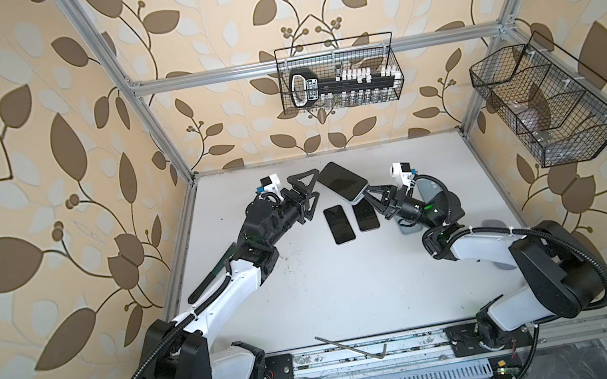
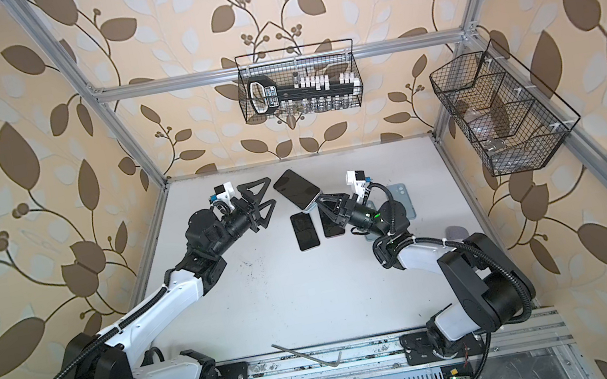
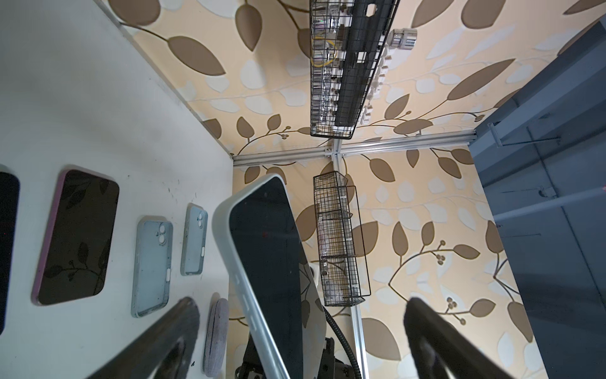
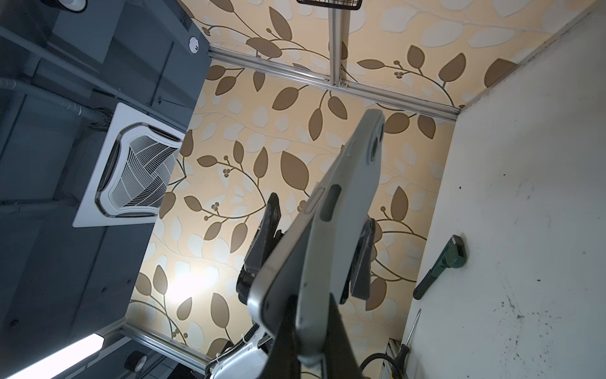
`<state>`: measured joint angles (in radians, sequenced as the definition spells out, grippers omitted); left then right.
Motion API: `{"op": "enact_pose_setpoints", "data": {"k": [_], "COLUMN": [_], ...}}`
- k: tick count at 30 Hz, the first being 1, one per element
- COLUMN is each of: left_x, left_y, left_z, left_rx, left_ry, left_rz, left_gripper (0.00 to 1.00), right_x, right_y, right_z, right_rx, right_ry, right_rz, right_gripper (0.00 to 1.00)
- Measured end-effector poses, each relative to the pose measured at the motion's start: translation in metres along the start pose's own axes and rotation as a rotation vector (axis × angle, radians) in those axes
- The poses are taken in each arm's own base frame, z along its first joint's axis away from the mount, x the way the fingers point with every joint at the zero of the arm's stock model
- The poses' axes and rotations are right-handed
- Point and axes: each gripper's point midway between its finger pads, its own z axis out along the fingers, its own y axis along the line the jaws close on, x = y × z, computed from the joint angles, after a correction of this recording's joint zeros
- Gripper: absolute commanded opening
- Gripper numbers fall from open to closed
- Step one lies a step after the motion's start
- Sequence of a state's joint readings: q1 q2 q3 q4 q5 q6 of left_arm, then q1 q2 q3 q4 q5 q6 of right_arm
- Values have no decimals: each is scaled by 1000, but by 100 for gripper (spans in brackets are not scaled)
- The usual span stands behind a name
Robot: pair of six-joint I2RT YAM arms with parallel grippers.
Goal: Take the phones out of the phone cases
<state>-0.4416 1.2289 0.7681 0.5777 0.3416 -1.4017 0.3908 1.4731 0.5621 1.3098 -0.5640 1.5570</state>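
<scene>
My right pincer (image 1: 369,192) was clenched on one short end of the phone (image 1: 342,181) and held it in the air above the table (image 1: 334,299), screen turned up. The phone sat in its pale grey phone case (image 3: 229,249). In the right wrist view one long side of the phone seemed to stand a little out of the case rim, but I could not say how far. My left pincer (image 1: 315,184) was fully released, with its fingers (image 3: 177,334) spread wide just beside the free end of the phone. I could not tell if that end was already between them.

I judged that the step in hand was to take a new hold with the left pincer. To do it well, I should bring the open fingers over the free end and close on only one part, either the case rim or the phone body, not on both. Then one pincer could pull the case while the other kept the phone. The right hold should not loosen before the left one is firm, because the phone hung over two other phones (image 1: 339,224) on the table. The pull should be slow and along the phone's length, so the rim peels and does not snap back.
</scene>
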Motion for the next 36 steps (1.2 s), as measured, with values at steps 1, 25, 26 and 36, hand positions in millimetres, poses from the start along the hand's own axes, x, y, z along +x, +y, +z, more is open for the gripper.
{"op": "enact_pose_setpoints", "data": {"k": [1, 25, 26, 36], "left_x": [2, 71, 72, 68], "left_y": [0, -1, -2, -5], "left_z": [-2, -2, -2, -1], "left_rx": [-9, -50, -44, -30], "left_ry": [-2, 63, 64, 47], "left_rz": [-11, -258, -258, -258], "left_gripper": [99, 99, 99, 99], "right_x": [-1, 17, 17, 21], "right_y": [0, -28, -29, -32], "right_z": [0, 8, 7, 6], "right_rx": [1, 113, 117, 130], "right_ry": [-7, -159, -161, -176], "right_rz": [-2, -102, -104, -118], "right_gripper": [0, 0, 0, 0]}}
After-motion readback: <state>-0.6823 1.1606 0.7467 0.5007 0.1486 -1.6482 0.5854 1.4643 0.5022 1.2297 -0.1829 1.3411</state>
